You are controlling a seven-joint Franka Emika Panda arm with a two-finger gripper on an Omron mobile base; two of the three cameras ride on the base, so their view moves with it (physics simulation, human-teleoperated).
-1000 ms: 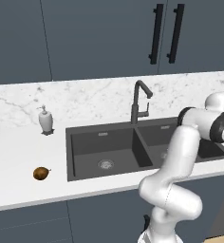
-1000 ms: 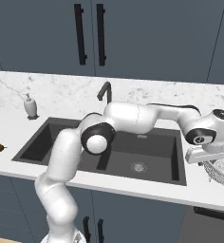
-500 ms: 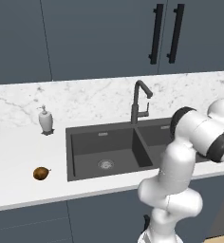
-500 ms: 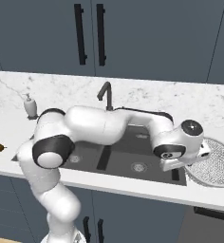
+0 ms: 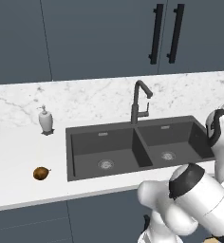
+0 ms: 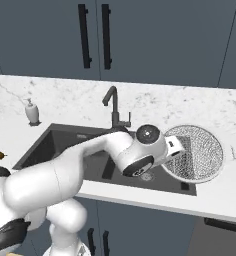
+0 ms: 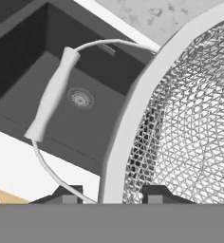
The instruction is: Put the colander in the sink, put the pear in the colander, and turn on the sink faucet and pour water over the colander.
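Colander, round silvery-white perforated mesh bowl point(image 6: 197, 152), hangs tilted over right edge of dark grey rectangular double-basin sink point(image 6: 55, 145), partly above white marble counter point(image 6: 225, 190). We see two-finger gripper point(image 7: 113, 195) pinching its thick white rim, one fingertip point(image 7: 66, 195) outside, one inside mesh. We judge it light, stiff, smooth-rimmed, likely to swing; rim or wire side handle point(image 7: 51, 95) best hold. Small brown-orange pear point(image 5: 41, 173) sits near counter's left front edge, well apart.

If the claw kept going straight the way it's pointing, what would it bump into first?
Nothing new: the claw already grips the colander by its rim. Past that lies the sink, probably next, though depth is unclear.
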